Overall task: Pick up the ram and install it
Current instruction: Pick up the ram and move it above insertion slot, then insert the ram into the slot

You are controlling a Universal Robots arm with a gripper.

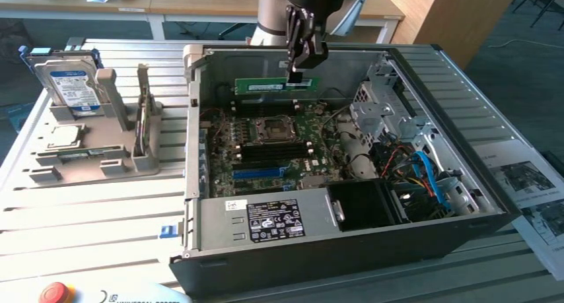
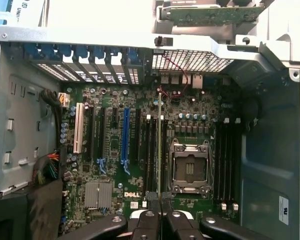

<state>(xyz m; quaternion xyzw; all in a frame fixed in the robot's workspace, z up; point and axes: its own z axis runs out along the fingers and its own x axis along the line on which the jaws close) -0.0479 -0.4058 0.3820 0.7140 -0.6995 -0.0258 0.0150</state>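
Nearest the camera in the exterior view sits a red stop button [image 1: 55,293] on the slatted table [image 1: 88,217]. Just beyond it, the open computer case [image 1: 335,267] lies on its side. Inside its near wall is the silver power supply [image 1: 264,220] with a black label. Farther in lies the green motherboard [image 1: 264,151], with a blue slot [image 1: 260,173] on its near part and the empty processor socket [image 1: 275,129] at its middle.

Beyond the socket, the gripper [image 1: 298,70] comes down from above, clamped on the ram [image 1: 264,86] near the end toward the exterior view's right. The green stick is level, white label facing the camera. It seems to hang just above the black memory slots [image 1: 264,107] rather than sit in one, though the angle makes that hard to judge.

From the wrist, the ram [image 2: 160,145] shows edge-on as a thin line. It runs out from between the black fingers [image 2: 145,220] of the gripper [image 2: 160,210], alongside the memory slots beside the processor socket [image 2: 190,167].

To the exterior view's left of the case, a grey tray [image 1: 53,171] carries a square silver processor chip [image 1: 63,136]. At its far end a hard drive [image 1: 70,82] stands upright.
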